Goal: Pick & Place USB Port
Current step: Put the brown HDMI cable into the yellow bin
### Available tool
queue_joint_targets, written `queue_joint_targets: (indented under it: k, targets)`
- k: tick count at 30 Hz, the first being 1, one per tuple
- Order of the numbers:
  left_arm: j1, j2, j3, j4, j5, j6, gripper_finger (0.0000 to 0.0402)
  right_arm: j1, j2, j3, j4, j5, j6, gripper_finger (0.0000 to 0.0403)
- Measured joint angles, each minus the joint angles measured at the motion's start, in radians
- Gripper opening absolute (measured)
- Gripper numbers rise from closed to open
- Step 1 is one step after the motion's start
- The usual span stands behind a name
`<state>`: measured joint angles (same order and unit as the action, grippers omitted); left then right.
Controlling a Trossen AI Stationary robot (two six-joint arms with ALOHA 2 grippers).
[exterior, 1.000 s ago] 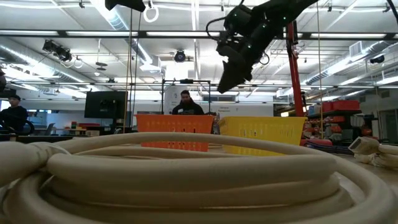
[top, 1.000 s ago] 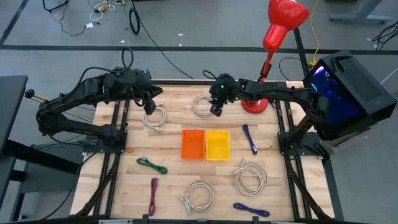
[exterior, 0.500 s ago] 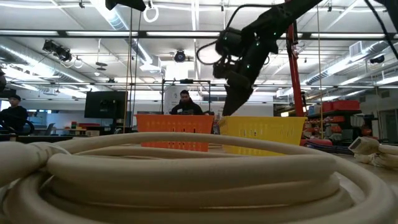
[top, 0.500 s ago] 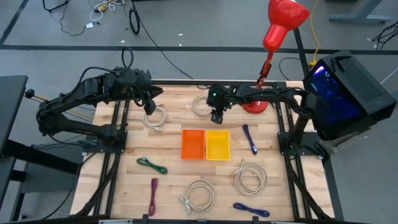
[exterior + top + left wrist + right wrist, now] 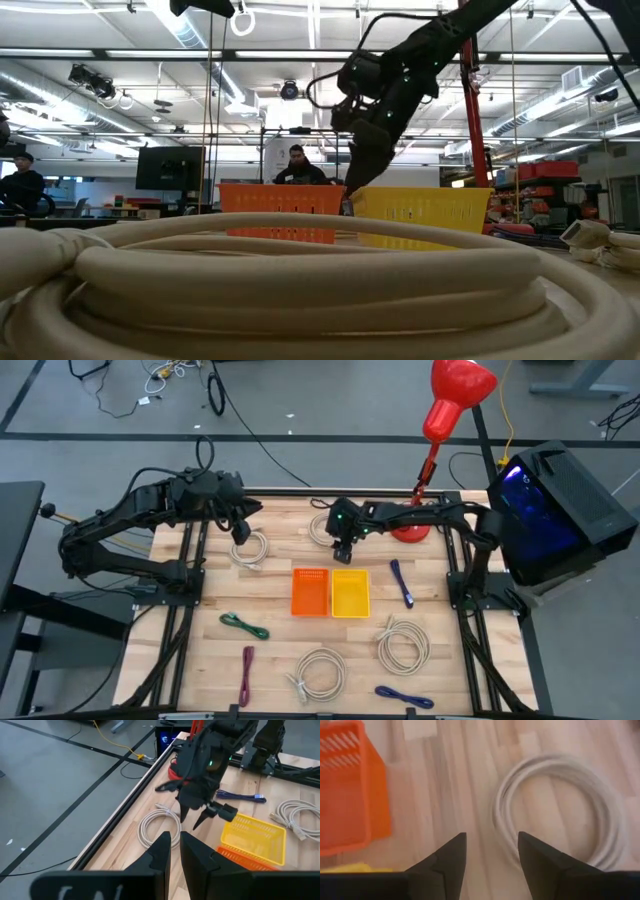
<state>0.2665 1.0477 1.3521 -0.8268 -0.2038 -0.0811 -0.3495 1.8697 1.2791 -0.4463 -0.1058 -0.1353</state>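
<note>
Reaching low over the back of the pale wooden table (image 5: pixel 280 650) with the right gripper (image 5: pixel 343 550), jaws partly open and holding nothing. Close beside it, toward the back edge and the left arm's side, lies the likely target: a white USB cable wound into a flat round coil (image 5: pixel 325 528), resting on the table and not yet touched. From the right wrist view, puts that coil (image 5: pixel 560 810) ahead of the dark fingers (image 5: pixel 447 857) and off their centre line, so no strand sits between them. Being a ring, offers no long axis to line up with; probably calls for a short shift toward the coil so that 1 finger drops inside the loop and 1 outside. Just in front of the gripper stand the 2 drop-off choices, an orange plastic basket (image 5: pixel 310 591) and a yellow plastic basket (image 5: pixel 350 592), side by side and touching. Leaves the left gripper (image 5: pixel 240 535) waiting farther away over a 2nd white coil (image 5: pixel 250 549), fingers nearly together with nothing between; clearly favours the right arm as nearer.
</note>
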Motion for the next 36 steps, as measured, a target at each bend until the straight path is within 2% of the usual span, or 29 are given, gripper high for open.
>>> queue_joint_targets:
  k: [6,10,26,31,36]
  targets:
    - [0.0,0.0,0.0,0.0,0.001,0.0,0.0044,0.003,0.06,-0.001,0.033,-0.015,0.007,0.018]
    - [0.0,0.0,0.0,0.0,0.018,-0.001,0.0044,0.003,0.059,0.0,0.09,-0.016,0.022,0.018]
    - [0.0,0.0,0.0,0.0,0.035,-0.004,0.0044,-0.036,0.066,0.0,0.103,-0.015,0.012,0.018]
    - [0.0,0.0,0.0,0.0,0.038,-0.005,0.0044,-0.039,0.1,0.0,0.099,-0.067,0.02,0.0189]
    - [0.0,0.0,0.0,0.0,0.038,-0.005,0.0044,-0.029,0.125,0.0,0.115,-0.053,0.003,0.0201]
